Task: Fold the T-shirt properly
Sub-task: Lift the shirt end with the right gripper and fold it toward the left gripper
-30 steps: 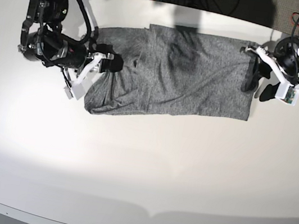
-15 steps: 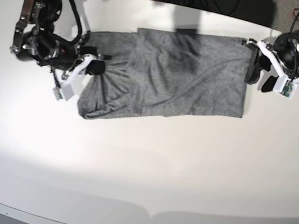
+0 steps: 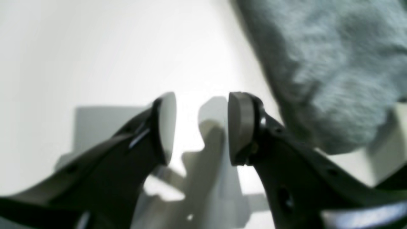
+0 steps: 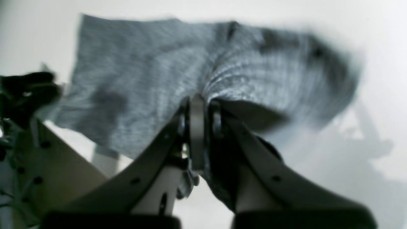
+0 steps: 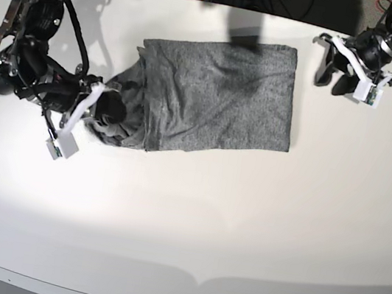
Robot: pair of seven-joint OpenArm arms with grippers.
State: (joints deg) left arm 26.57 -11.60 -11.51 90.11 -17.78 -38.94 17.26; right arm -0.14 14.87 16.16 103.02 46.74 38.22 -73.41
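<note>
You are working the folding step from one end only: your right gripper (image 5: 105, 110) is pinching a bunched fold of the T-shirt (image 5: 219, 95) at its end on the base view's left, while the shirt is lying as a rough rectangle on the far half of the bench (image 5: 193, 214). Your left gripper (image 5: 347, 66) is hanging with its jaws apart and empty, off the cloth near the opposite edge. Next, I judge, you are needing to carry the pinched end over the body without dragging the whole shirt. The right wrist view is showing the cloth clamped between the jaws; the left wrist view is showing only bare bench between open pads (image 3: 167, 124).
</note>
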